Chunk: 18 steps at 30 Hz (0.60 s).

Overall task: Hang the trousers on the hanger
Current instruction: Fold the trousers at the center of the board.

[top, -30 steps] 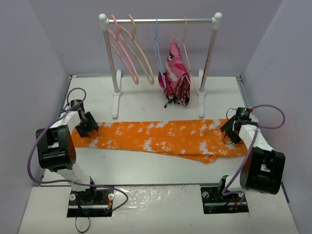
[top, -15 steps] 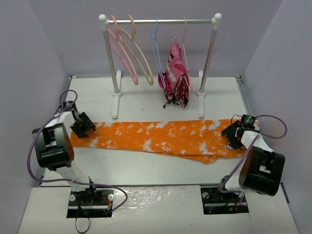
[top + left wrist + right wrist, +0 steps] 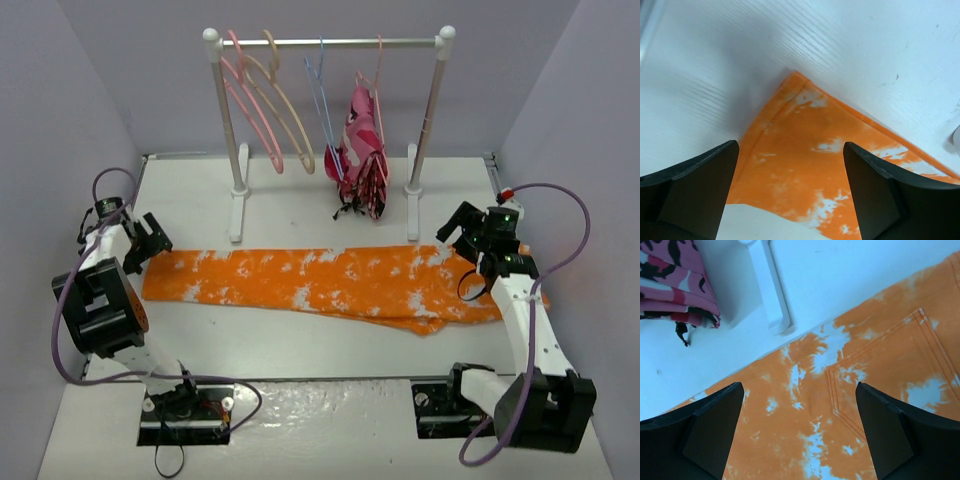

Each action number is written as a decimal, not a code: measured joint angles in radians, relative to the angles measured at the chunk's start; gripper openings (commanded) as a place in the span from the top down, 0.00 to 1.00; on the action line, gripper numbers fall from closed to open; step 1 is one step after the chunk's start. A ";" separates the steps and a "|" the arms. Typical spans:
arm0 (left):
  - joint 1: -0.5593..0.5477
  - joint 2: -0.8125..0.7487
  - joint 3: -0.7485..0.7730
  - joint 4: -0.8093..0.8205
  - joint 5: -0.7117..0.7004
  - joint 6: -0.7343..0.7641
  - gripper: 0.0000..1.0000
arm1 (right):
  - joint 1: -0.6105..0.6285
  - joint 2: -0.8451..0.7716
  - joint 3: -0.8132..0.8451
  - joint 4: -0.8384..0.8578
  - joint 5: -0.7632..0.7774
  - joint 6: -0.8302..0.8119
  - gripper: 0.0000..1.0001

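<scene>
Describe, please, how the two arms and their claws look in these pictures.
Both arms share one build: the left arm and right arm have white links and bulky black joint housings, each trailed by a looping purple cable. The left claw and right claw each carry two broad, matt black, wedge-shaped fingers.

White rack (image 3: 330, 42); beige hanger (image 3: 296, 128), light-blue hanger (image 3: 323, 106), pink camouflage garment (image 3: 360, 150) on its rail

Your left arm (image 3: 95, 300) and right arm (image 3: 525, 320) show white links between bulky black joint housings, each trailing a looping purple cable (image 3: 550, 185). The left pincer (image 3: 148, 238) and right pincer (image 3: 460, 225) have matte black, wedge-shaped fingers (image 3: 695, 190).
</scene>
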 measured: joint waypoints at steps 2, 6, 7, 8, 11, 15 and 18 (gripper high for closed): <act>0.034 -0.015 0.000 0.002 0.015 0.043 0.16 | 0.015 -0.032 0.007 -0.015 -0.012 -0.029 0.07; 0.119 -0.018 0.004 0.002 0.085 0.128 0.16 | 0.073 -0.081 0.007 -0.038 -0.054 -0.065 0.07; 0.136 -0.007 0.013 -0.006 0.114 0.151 0.16 | 0.085 -0.088 0.007 -0.043 -0.063 -0.074 0.07; 0.152 0.005 0.024 -0.015 0.142 0.175 0.16 | 0.099 -0.095 0.007 -0.047 -0.073 -0.083 0.07; 0.175 0.070 0.085 -0.055 0.207 0.246 0.15 | 0.144 -0.121 0.004 -0.053 -0.090 -0.106 0.07; 0.172 0.145 0.124 -0.084 0.265 0.328 0.06 | 0.176 -0.150 -0.015 -0.056 -0.109 -0.126 0.06; 0.163 0.189 0.146 -0.132 0.284 0.375 0.04 | 0.190 -0.162 -0.029 -0.061 -0.118 -0.138 0.06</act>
